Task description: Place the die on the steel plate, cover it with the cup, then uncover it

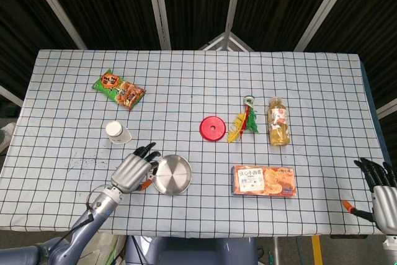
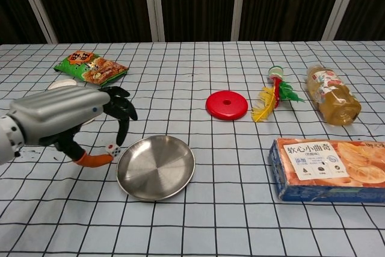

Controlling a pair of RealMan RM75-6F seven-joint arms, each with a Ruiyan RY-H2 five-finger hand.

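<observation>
Left hand: I see my left hand (image 2: 66, 118) just beside the steel plate's near-left rim, pinching the die between its orange thumb tip and a dark finger, the other fingers curled down above it.
Die: the die (image 2: 112, 148) is white with dark pips, held at my left fingertips, right beside the plate's edge but not over its middle; I cannot tell whether it touches the table.
Steel plate: the steel plate (image 2: 156, 167) lies flat on the table (image 2: 192, 221), directly to the right of my left hand, with nothing in it.
Cup: the cup (image 1: 116, 133) lies beyond my left hand, a little to its left, apart from it; in the chest view the hand hides most of it.
Right hand: my right hand (image 1: 379, 192) sits at the far right table edge, well apart from the plate, fingers spread and holding nothing.
Others: beyond the plate is a red disc (image 2: 227, 105); right of that a feather toy (image 2: 271, 96) and a bottle (image 2: 331, 95); a biscuit box (image 2: 328, 168) lies right of the plate; a snack bag (image 2: 90, 67) lies far beyond my left hand.
</observation>
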